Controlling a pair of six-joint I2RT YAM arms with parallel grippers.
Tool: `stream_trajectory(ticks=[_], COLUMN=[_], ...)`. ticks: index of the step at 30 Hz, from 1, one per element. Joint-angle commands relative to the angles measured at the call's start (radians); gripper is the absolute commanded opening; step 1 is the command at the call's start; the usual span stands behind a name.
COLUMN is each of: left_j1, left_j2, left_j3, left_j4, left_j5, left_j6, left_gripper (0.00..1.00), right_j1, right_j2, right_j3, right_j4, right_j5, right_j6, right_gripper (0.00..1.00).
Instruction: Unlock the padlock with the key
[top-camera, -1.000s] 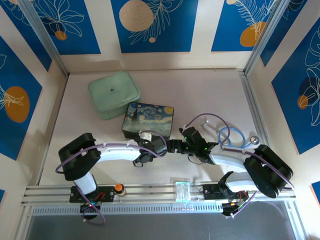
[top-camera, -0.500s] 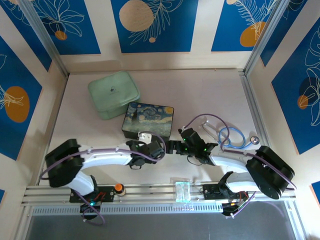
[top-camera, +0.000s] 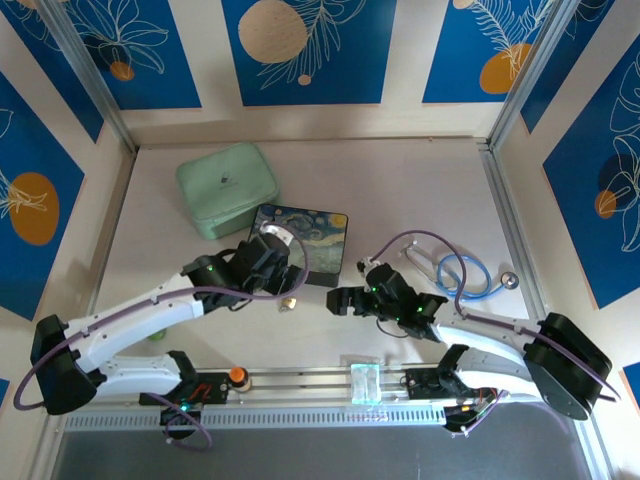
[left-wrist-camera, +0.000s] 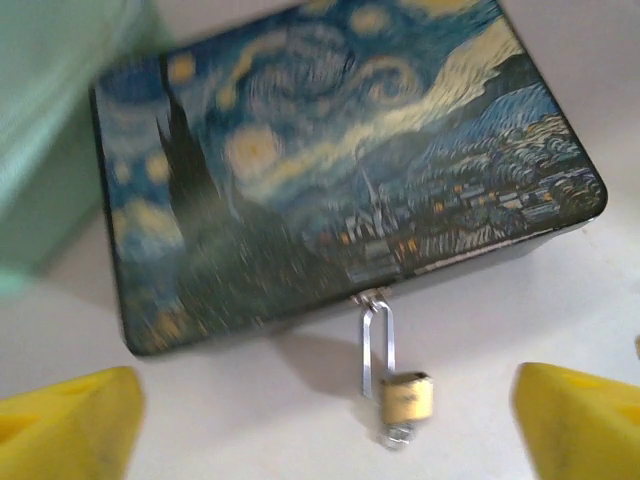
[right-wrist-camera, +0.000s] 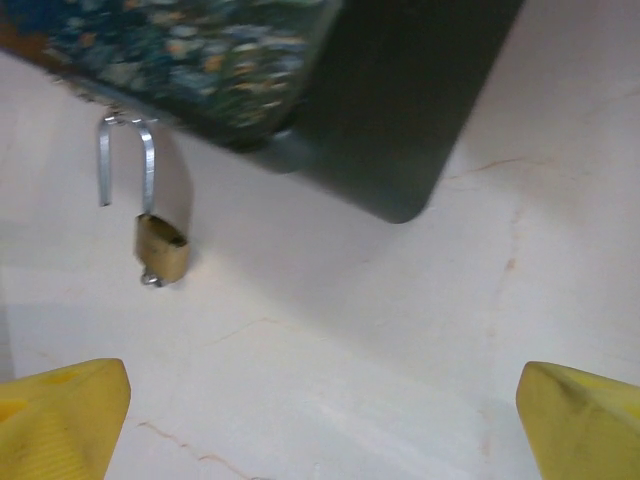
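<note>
Left wrist: one padlock (left-wrist-camera: 405, 398), one painted box (left-wrist-camera: 330, 150)

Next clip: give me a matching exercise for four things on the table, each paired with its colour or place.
Things:
1. padlock
2. painted box
3. case
4. stethoscope

Descriptions:
A. mint green, far left, behind the box
B. blue tubing, on the right side
C. brass body, silver shackle hooked on the clasp
D. swirling night-sky painting on its lid

Pairs: 1-C, 2-D, 3-A, 4-B
</note>
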Motion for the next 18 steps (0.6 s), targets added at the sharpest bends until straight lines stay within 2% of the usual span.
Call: stream_trajectory(ticks=[1,4,6,7,10,12,16,18], left_j1=[0.012,0.054,0.097,0.108,0.114,0.116,0.164,0.184], left_j2=[0.009,0.034,0.061,0.083,0.184,0.233,0.246,0.231], left_j3=[0.039,0.054,0.061,0.065,0.125,0.137,0.111,0.09], left_j4=[-0.05,-0.075,-0.104,-0.113,-0.165,-0.168,-0.093,-0.052], left_j5=[0.03,0.076,0.203,0.245,0.201,0.157,0.195,0.213], left_j6=[0.386,0.531,0.643,0.699,0.77,0.804,0.856,0.882], left_gripper=[0.81,0.78,0.67,0.65,0.69,0.82,0.86,0.86], right_j1=[0.048,0.067,0.073,0.075,0.075,0.075,0.08,0.106], right_j2=[-0.025,-0.024,-0.021,-0.018,-0.02,-0.022,-0.007,0.02], right_j3=[-0.048,-0.073,-0.072,-0.074,-0.081,-0.076,-0.058,-0.036], right_j4=[0.092,0.151,0.151,0.152,0.166,0.167,0.18,0.171], right_j5=[0.024,0.029,0.03,0.033,0.025,0.011,-0.033,-0.011], right_j6=[-0.021,-0.012,-0.013,-0.016,-0.025,-0.03,-0.005,0.018], right_gripper=[1.0,0.99,1.0,1.0,1.0,0.99,1.0,0.96])
